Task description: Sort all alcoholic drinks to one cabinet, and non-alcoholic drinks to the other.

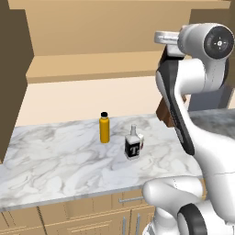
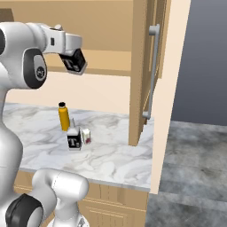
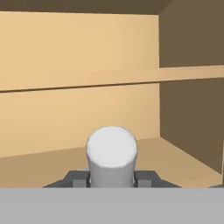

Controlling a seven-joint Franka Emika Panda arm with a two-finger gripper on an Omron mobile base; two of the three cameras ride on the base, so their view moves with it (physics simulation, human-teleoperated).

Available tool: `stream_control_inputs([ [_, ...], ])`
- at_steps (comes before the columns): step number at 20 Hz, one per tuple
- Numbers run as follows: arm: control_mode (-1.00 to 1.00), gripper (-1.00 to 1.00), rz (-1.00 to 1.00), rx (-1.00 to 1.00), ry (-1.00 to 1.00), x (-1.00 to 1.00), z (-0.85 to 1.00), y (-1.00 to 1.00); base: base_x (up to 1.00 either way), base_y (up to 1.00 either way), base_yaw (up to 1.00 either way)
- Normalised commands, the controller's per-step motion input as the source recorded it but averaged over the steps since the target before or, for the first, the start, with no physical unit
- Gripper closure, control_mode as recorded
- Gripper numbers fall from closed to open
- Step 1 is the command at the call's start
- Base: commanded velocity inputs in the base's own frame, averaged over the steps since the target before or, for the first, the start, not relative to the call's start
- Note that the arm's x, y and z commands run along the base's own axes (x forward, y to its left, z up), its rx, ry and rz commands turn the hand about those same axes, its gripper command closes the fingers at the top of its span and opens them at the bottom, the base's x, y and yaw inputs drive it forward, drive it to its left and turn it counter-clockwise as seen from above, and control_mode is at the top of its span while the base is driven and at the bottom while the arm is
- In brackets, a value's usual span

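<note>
**Bottle in the grip, raised toward the wide cabinet shelf**

The gripper [image 3: 112, 179] is clamped tight on a pale grey rounded top [image 3: 112, 151], which I judge to be the cap of one of the "T" bottles; its body and label show below the hand. The dark finger tips [image 3: 76, 178] sit against either side of the neck. In the right base view the gripper [image 2: 74, 62] hangs high, level with the front of the long shelf [image 2: 106, 62] of the wide cabinet [image 1: 92, 64], and the hand view looks straight into that tan interior, with a darker side wall to the right.

Down on the marble counter [image 1: 55, 160] stand the other "T" bottle [image 1: 133, 146] and the orange bottle [image 1: 104, 128], near one another but apart. A small pale carton-like thing [image 2: 86, 135] sits just beside the "T" bottle; what it is I cannot tell. The wide cabinet's open door, with its grey bar handle [image 2: 153, 71], stands to the right.

To place this well, I would carry the bottle in over the shelf edge with its base clear of the lip, keep it upright, lower until the base rests flat, and only then release. Set it well back and to one side, leaving room for its twin.
</note>
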Motion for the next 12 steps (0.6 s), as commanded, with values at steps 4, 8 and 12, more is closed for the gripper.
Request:
stream_control_inputs([
  [4,-1.00,1.00,0.00,0.00,0.00,0.26,0.00,0.00,0.00,0.00,0.00],
  [8,-1.00,1.00,0.00,0.00,0.00,0.29,0.01,0.01,0.00,0.00,0.00],
  [12,-1.00,1.00,0.00,0.00,0.00,0.34,0.02,0.05,0.00,0.00,0.00],
])
